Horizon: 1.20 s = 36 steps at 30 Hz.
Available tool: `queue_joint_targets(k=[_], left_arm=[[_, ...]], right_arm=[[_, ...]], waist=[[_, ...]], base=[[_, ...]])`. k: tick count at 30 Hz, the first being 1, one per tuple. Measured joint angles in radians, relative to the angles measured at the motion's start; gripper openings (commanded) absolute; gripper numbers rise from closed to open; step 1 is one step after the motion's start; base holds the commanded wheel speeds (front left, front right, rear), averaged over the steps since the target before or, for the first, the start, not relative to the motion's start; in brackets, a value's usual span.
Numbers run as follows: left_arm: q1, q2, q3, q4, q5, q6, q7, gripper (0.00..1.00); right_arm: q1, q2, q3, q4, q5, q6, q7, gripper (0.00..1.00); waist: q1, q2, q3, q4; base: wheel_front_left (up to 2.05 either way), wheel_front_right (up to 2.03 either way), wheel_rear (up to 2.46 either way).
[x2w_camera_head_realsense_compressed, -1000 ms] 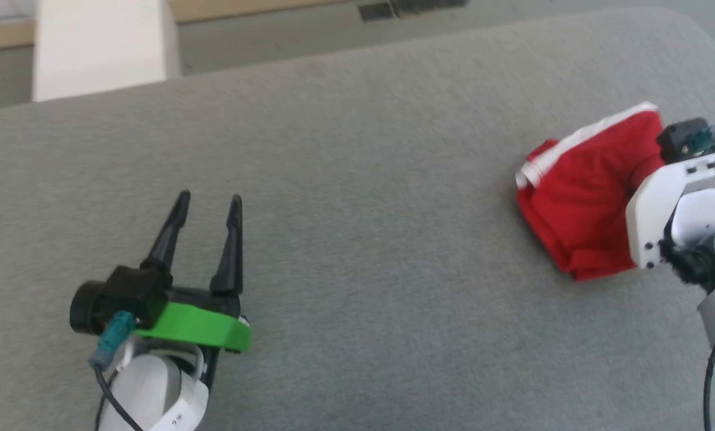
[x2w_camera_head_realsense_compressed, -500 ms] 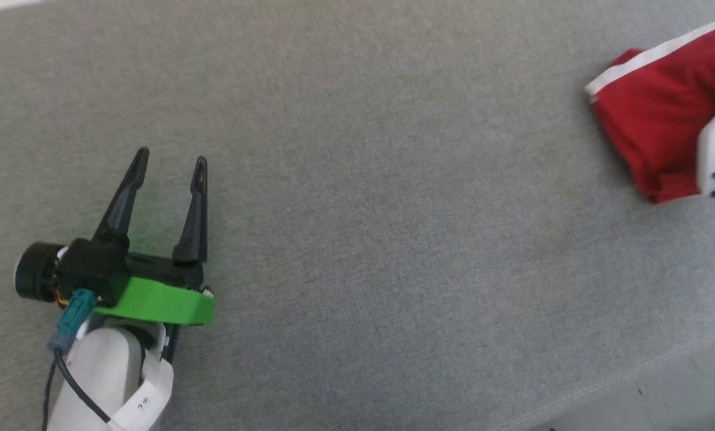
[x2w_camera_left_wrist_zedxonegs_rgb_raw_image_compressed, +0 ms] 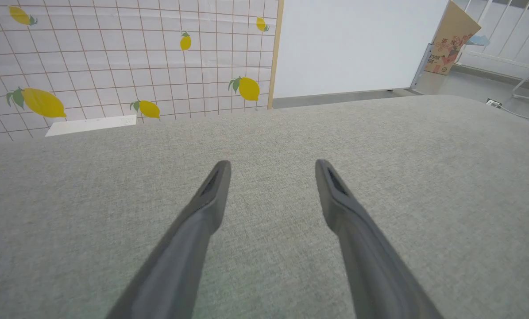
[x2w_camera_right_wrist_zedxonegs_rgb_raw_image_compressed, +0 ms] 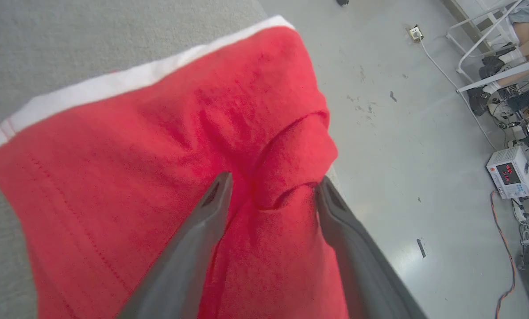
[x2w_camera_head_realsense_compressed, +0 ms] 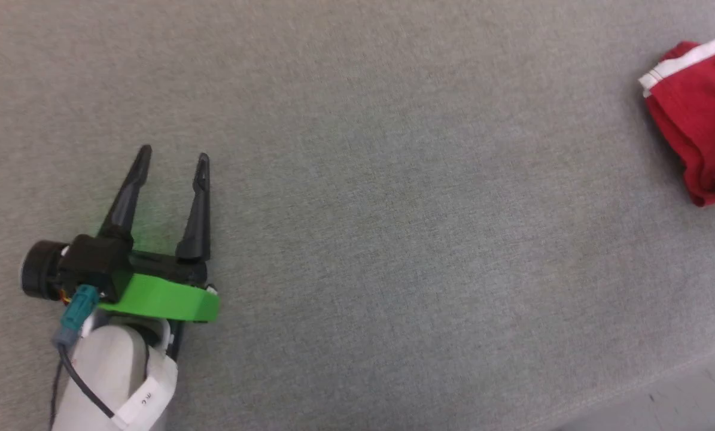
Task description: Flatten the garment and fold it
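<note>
Two pincers gaping. My right pincer (x2w_camera_right_wrist_zedxonegs_rgb_raw_image_compressed: 272, 177) is straddling raised fold of garment (x2w_camera_right_wrist_zedxonegs_rgb_raw_image_compressed: 158, 133), bunched at right edge of grey surface (x2w_camera_head_realsense_compressed: 393, 209). Judging: just let go of garment, now backing away empty. My left pincer (x2w_camera_head_realsense_compressed: 173, 153) is hovering empty, well left.

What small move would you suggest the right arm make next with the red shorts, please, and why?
Probably back the right end effector away, still open: it has just let go, and its fingers stand apart astride a raised fold of the red shorts, bunched at the grey surface's edge, far from the open left end effector.
</note>
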Motion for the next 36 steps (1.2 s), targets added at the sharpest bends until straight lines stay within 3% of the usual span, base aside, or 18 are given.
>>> queue_joint_targets(k=[5,10,17,21,28,36], left_arm=[[0.022,-0.044,-0.007,0.039,-0.019,0.001,-0.002,1.00],[0.068,-0.090,0.003,0.064,-0.032,0.002,-0.005,1.00],[0.120,-0.122,0.013,0.098,-0.064,0.001,-0.005,1.00],[0.127,-0.135,0.011,0.113,-0.068,-0.001,-0.005,1.00],[0.135,-0.146,0.007,0.139,-0.077,-0.002,-0.005,1.00],[0.148,-0.151,0.002,0.167,-0.078,-0.002,-0.006,1.00]], right_arm=[[0.041,0.003,-0.038,-0.006,0.028,0.000,-0.054,1.00],[0.142,0.018,0.027,-0.065,0.141,0.000,-0.184,1.00],[0.331,0.042,0.173,-0.263,0.329,0.000,-0.328,1.00],[0.441,0.057,0.207,-0.418,0.396,0.000,-0.365,1.00],[0.643,0.175,0.174,-0.660,0.417,0.000,-0.406,1.00],[0.788,0.231,0.238,-0.737,0.385,0.000,-0.395,1.00]], waist=[[-0.0001,0.0000,-0.067,0.024],[-0.0002,0.0000,-0.153,0.055],[-0.0002,0.0000,-0.275,0.114],[-0.0003,0.0000,-0.325,0.166],[-0.0002,0.0000,-0.389,0.268],[-0.0002,0.0000,-0.445,0.359]], base=[[0.00,0.00,0.00],[0.00,0.00,0.00],[0.00,0.00,0.00],[0.00,0.00,0.00],[0.00,0.00,0.00],[0.00,0.00,0.00]])
